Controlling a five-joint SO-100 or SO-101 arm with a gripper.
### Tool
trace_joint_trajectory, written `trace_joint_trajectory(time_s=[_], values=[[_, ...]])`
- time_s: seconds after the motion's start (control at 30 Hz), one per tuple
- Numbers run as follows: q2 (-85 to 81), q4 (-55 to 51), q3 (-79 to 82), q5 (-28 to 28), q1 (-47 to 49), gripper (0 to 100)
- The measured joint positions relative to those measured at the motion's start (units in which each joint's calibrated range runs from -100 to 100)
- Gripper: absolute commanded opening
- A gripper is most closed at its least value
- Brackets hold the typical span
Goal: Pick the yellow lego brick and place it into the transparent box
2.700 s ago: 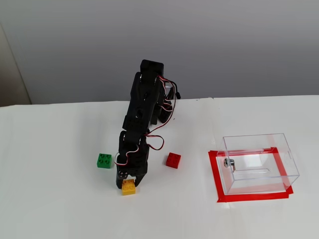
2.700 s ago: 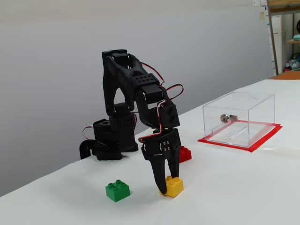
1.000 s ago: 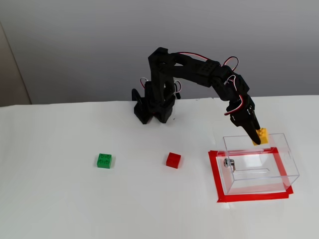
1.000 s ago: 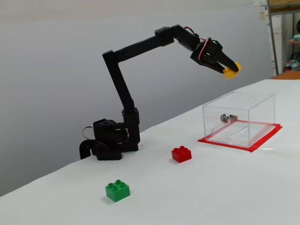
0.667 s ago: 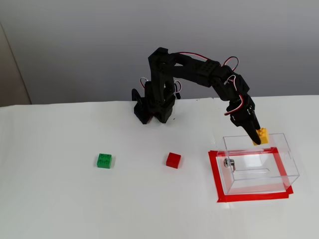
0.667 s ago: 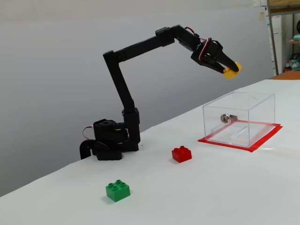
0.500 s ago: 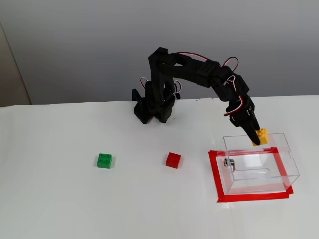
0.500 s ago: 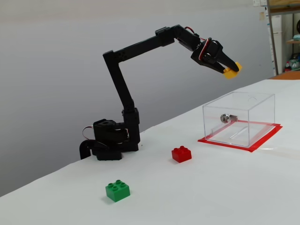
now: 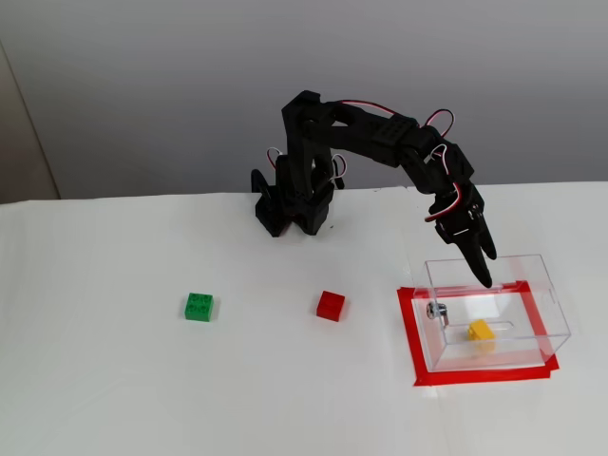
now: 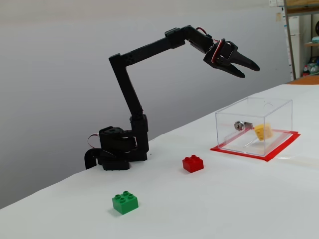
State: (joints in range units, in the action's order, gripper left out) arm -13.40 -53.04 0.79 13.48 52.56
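Nearest the camera in a fixed view, the green brick (image 10: 125, 202) sits alone on the white desk (image 10: 239, 199), and a little farther back the red brick (image 10: 193, 163) lies between it and the clear box (image 10: 253, 127); neither has any part in the job. The clear box stands on a rectangle of red tape (image 10: 251, 152), with a small metal fitting (image 10: 239, 125) on the wall facing the arm. The yellow brick (image 10: 263, 131) is inside that box, tilted on a corner and seemingly not settled on the floor, while in a fixed view from above it shows low in the box (image 9: 482, 330), just beside the fitting's side. Directly above the box hang the jaws (image 10: 245, 68), spread apart and gripping nothing, their tips pointing forward and down over the open top. So the brick lies straight below the jaws, well apart from them, with the box walls around it; it has no long axis to speak of, being square. The placing looks done, and any coming move is a clear pull back and up toward the arm's base (image 10: 117, 149), away from the box rim.
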Motion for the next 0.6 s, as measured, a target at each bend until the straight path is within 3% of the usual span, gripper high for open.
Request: trace_joint_trajectory(time_s=[0.43,0.6], values=[[0.0,0.0,0.0,0.0,-1.28,30],[-1.69,0.0,0.0,0.0,-3.1,10]])
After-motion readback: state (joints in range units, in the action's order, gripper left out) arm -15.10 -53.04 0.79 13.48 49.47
